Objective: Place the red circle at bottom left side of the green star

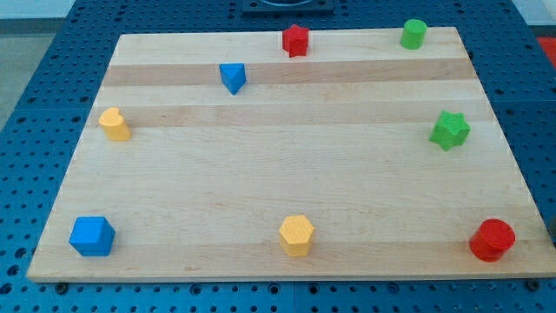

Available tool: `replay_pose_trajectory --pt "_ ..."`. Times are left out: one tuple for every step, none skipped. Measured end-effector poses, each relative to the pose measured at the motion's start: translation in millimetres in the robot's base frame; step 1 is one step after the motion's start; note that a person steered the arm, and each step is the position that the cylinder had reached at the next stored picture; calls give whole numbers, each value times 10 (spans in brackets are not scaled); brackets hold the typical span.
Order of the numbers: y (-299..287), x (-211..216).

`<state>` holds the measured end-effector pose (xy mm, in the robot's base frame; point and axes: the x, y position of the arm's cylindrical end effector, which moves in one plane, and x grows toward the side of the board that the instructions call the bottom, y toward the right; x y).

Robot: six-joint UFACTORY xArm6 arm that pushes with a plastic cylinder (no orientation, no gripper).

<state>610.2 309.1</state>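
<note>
Nearest the view's bottom right, the red circle sits on the worktop; seemingly light, stiff, sliding easily; push its right flank, leftward then upward; farther up, well apart, waits the green star; my tip is unseen, no pincer shows.

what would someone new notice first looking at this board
Probably the ring of bright blocks around a bare wooden board: the red circle at the view's bottom right stands out, with the green star above it on the right edge. A blue cube sits at bottom left and a red star at the top. My tip does not show.
</note>
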Motion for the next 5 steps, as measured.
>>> replay_pose_trajectory --pt "-273 64" --pt "-819 50" --pt "-1123 -200" --pt "-1434 -503" --pt "-1559 -613"
